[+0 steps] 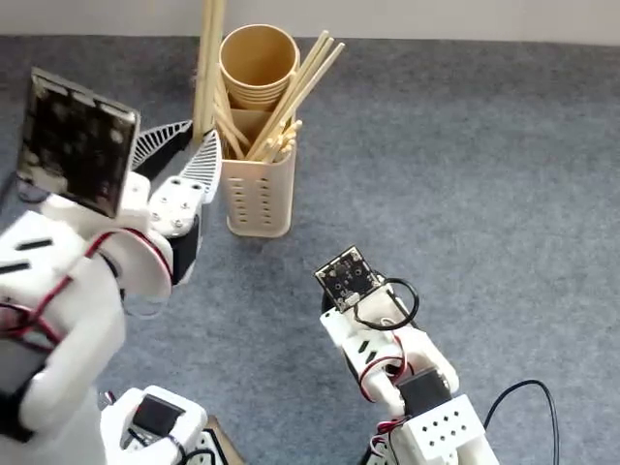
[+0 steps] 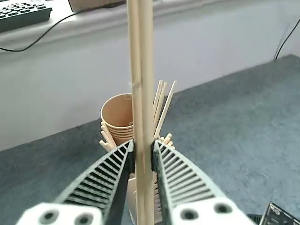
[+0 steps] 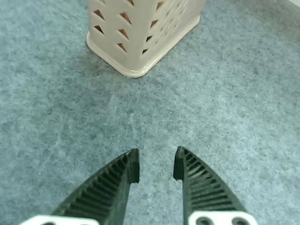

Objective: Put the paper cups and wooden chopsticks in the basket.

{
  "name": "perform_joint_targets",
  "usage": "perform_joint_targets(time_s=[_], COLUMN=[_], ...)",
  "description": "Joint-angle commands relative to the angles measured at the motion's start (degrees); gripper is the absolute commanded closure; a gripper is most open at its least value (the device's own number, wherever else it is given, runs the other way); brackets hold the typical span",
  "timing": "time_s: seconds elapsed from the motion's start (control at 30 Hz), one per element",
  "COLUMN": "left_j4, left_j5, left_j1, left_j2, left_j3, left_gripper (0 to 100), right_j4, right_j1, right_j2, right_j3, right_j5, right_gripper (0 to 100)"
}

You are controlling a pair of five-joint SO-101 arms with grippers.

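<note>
A beige slotted basket stands on the grey carpet, with a stack of paper cups and several wooden chopsticks leaning in it. My left gripper is shut on a pair of chopsticks held upright, just beside the basket and well above its top. From above, that pair of chopsticks rises from the left gripper next to the cups. My right gripper is open with nothing in it, low over the carpet a short way in front of the basket's foot.
Grey carpet spreads to the right of the basket. A white ledge behind it carries a keyboard and a cable. The right arm's base sits at the near edge, the left arm's body at the near left.
</note>
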Motion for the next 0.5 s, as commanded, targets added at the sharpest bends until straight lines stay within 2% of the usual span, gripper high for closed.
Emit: perform_joint_targets(time_s=[0.0,0.1,0.17,0.27,0.47], left_j4=[-30.15,-47.30,-54.86,-59.25,-60.92], left_j5=[0.53,1.23,1.23,1.14,1.14], left_j1=[-2.33,-3.91,-4.00,-4.26,-6.20], left_j2=[-5.76,-5.76,-5.76,-5.41,2.95], left_j3=[29.85,36.53,38.90,40.13,35.74], left_gripper=[100,100,100,100,100], right_j4=[-0.66,-0.66,-0.66,-0.75,-0.92], right_j1=[-0.13,-0.13,-0.22,-0.31,-1.71], right_j2=[-0.31,-0.31,-0.31,-0.22,-0.48], right_j3=[-0.13,-0.13,-0.13,0.40,2.24], right_j5=[0.70,0.70,0.70,0.70,0.79], right_gripper=[86.0,86.0,86.0,86.0,86.0])
